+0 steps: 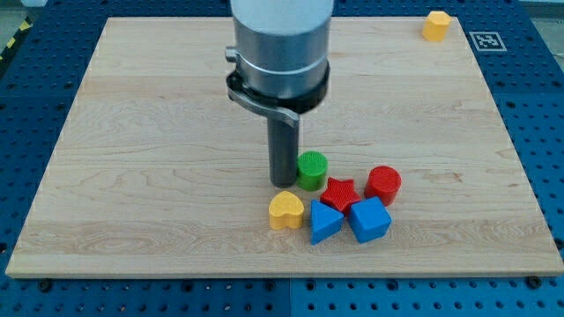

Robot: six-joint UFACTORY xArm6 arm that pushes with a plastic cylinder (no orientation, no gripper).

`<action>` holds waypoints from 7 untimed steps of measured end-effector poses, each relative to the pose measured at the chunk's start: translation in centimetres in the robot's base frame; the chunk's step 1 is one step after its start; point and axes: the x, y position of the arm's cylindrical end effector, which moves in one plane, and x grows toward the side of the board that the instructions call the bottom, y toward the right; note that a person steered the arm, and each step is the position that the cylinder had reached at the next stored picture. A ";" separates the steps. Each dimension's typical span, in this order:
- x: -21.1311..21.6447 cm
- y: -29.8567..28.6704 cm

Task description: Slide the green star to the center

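Note:
No green star shows in the camera view; the only green block is a green cylinder (311,169) a little below the board's middle. My tip (283,182) stands right at the cylinder's left side, touching or nearly touching it. Below and to the right of the cylinder lies a tight cluster: a red star (339,193), a red cylinder (383,184), a yellow heart (285,210), a blue triangle-like block (324,223) and a blue cube (369,219).
A yellow hexagon-like block (435,25) sits at the board's top right corner. The wooden board (132,176) lies on a blue perforated table. A white marker tag (486,40) lies just off the top right edge.

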 end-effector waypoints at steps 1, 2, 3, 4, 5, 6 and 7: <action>-0.7 -0.7; -4.5 -4.3; -10.1 -6.9; -16.4 -7.1; -22.7 -7.1; -27.9 -7.1; -28.9 -7.2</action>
